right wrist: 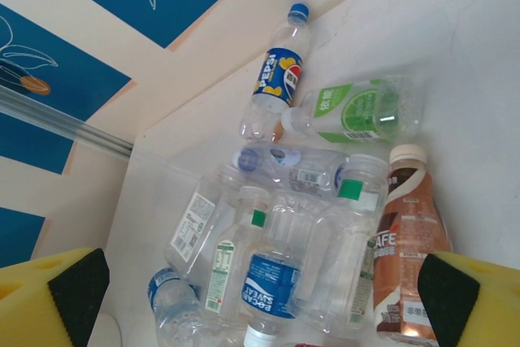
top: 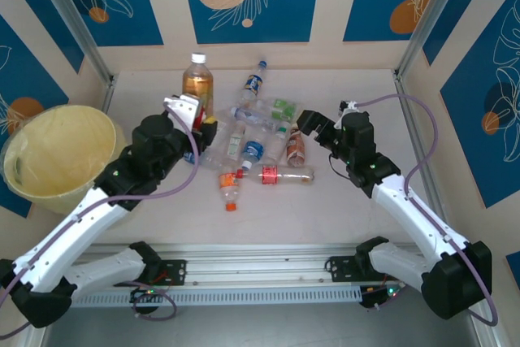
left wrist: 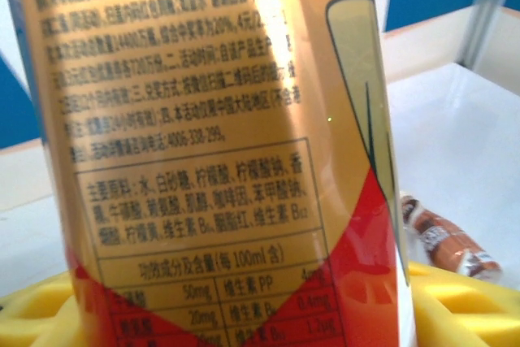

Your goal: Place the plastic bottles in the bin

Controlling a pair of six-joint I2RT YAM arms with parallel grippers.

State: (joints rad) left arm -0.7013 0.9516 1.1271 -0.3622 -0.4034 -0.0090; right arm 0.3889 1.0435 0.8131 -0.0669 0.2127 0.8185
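The bin point(top: 57, 156) sits at the left, within the left arm's reach. The plastic bottles point(top: 264, 140) lie heaped in the middle. The left gripper point(top: 197, 118) clamps the upright amber bottle point(top: 197, 79) at the heap's far left, likely for carrying. The right gripper point(top: 313, 129) hangs wide open at the heap's right.

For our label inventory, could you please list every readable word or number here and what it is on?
"PEPSI": far blue-label bottle.
"POCARI SWEAT": near blue-label bottle.
"AFE": brown bottle.
"100ml", "50mg": gold-label bottle, amid Chinese print.
Other labels: too small to read.
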